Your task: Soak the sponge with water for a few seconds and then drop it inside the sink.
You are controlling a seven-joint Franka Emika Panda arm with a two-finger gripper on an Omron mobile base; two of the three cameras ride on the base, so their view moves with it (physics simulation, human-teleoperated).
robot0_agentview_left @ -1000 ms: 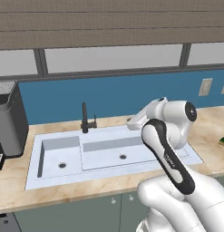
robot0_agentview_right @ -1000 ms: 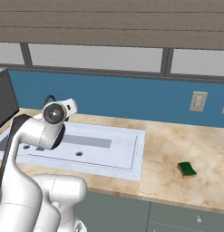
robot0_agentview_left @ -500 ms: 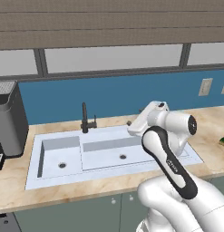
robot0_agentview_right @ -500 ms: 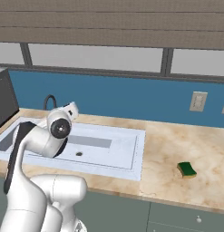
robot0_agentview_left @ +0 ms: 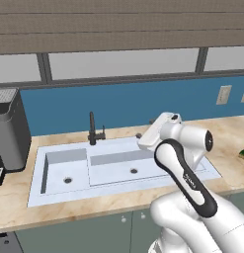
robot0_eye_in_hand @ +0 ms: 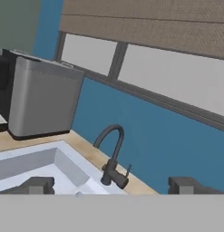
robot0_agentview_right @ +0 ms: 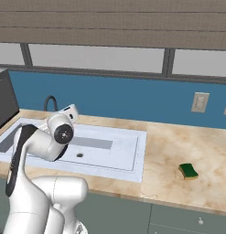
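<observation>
Sponge: lies flat on worktop, green top up, yellow edge showing, well right of sink, apart from arm.
Sink: pale double basin set in worktop, small deep basin left, wide shallow one right, dark drain in each.
Faucet: black, curved, at back rim of sink.
Gripper: jaws wide apart, holding nothing, above sink, pointing toward faucet and blue wall.
Coffee machine: grey box on worktop left of sink.

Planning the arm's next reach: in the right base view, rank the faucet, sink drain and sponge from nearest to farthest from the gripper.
1. Faucet, just left of the gripper, at the backsplash.
2. Drain, below it in the sink.
3. Sponge, far right on the counter.
</observation>
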